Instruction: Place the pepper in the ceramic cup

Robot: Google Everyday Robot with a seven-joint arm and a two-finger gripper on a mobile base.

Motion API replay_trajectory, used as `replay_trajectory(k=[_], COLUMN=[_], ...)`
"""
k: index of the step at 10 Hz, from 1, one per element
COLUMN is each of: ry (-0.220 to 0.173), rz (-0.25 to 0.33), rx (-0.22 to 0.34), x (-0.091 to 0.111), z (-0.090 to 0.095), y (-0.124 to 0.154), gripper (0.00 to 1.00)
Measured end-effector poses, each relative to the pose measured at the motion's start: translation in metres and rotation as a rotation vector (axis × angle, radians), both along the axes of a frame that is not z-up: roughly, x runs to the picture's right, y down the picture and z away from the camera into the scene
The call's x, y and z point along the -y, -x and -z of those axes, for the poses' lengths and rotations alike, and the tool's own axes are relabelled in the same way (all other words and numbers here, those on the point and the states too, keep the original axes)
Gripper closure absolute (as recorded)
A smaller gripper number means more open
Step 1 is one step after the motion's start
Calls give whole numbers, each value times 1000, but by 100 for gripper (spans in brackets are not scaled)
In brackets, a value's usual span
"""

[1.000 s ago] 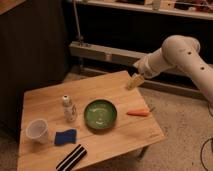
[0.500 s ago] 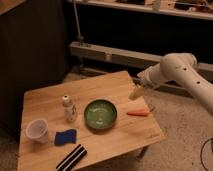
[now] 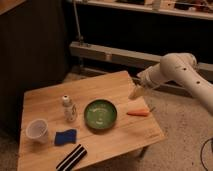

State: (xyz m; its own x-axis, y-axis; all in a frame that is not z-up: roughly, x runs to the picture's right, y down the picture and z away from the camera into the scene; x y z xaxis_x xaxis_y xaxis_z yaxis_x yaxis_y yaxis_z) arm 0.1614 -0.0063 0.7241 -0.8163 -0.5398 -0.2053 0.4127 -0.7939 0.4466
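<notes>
At the right end of the wooden table [image 3: 115,145], the pepper [image 3: 138,113] lies flat on the surface, near the table's right edge. Its long axis runs roughly left to right across the view. It is uncovered and nothing touches it.

The gripper [image 3: 136,93] hangs above and slightly behind the pepper, clear of both the pepper and the table top. It points down and toward the left of the view. The gripper is open. The white arm [image 3: 175,70] enters from the right side of the view.

Items between the pepper and the ceramic cup [image 3: 37,130], listed from right to left:
- The green bowl [image 3: 100,114] sits just left of the pepper, near the table centre, with a small gap between them.
- A small white bottle [image 3: 69,109] stands upright just left of the bowl.
- A blue sponge [image 3: 65,136] lies in front of the bottle, just right of the cup.

The cup stands upright near the left edge, well apart from the pepper, with its mouth facing up. A black striped object [image 3: 73,157] lies at an angle at the table's front edge, in front of the sponge.

Behind the table, a pale horizontal rail [image 3: 105,54] runs along a dark wall.
</notes>
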Motion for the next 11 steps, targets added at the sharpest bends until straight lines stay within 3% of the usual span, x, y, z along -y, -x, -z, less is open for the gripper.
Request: replay_trajectory(k=[2, 7, 9, 11], ry=[31, 78, 56, 21], rz=[2, -7, 25, 99], rx=[8, 41, 16, -49], x=[-25, -116, -139, -143], z=[-21, -111, -139, -154], y=[-11, -44, -55, -76], gripper=[20, 20, 20, 20])
